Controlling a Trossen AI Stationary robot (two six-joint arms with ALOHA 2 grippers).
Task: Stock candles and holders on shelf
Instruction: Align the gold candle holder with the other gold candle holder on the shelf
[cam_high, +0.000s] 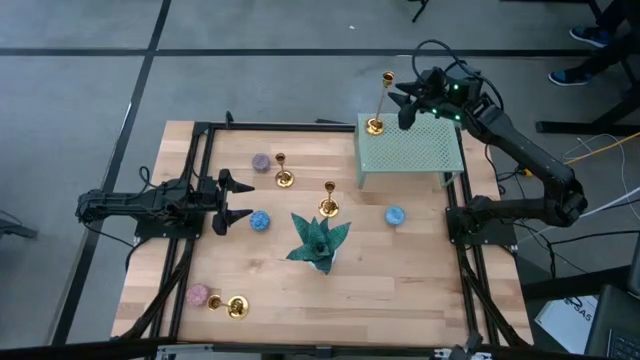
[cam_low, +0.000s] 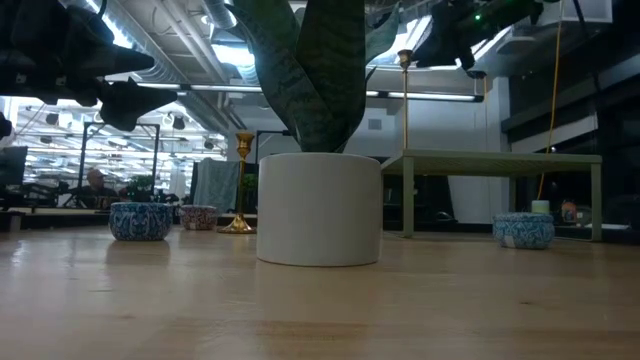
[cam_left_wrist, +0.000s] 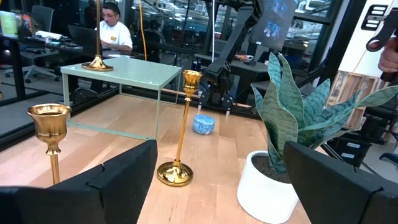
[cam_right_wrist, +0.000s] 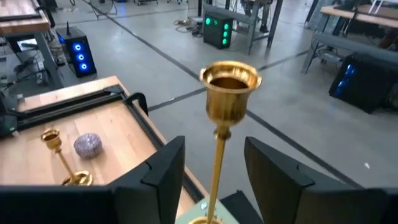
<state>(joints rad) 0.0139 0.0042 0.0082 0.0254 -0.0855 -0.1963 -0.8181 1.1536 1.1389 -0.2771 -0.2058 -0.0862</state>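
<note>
Holder (cam_high: 380, 103) stands on shelf (cam_high: 420, 150) corner, right end effector (cam_high: 402, 108) open beside.

An industrial robotics lab: concrete floor (cam_high: 80, 90), workstations, blinking computer towers (cam_right_wrist: 219, 30)

In the low view the white plant pot (cam_low: 318, 208) stands in front and hides the middle of the tabletop (cam_low: 320, 310); the plant's leaves (cam_low: 305, 70) run off the top edge. Only one holder's upper stem and cup (cam_low: 405, 90) show above the shelf (cam_low: 495, 160), its base unseen. The right tool (cam_low: 455, 35) is cut by the top edge there.

In the right wrist view the gold holder (cam_right_wrist: 225, 118) passes out at the bottom edge, so its base barely shows, and the shelf appears only as a sliver.

In the left wrist view the nearest holder (cam_left_wrist: 50, 134) loses its lower stem behind the left tool's dark finger (cam_left_wrist: 93, 186).
</note>
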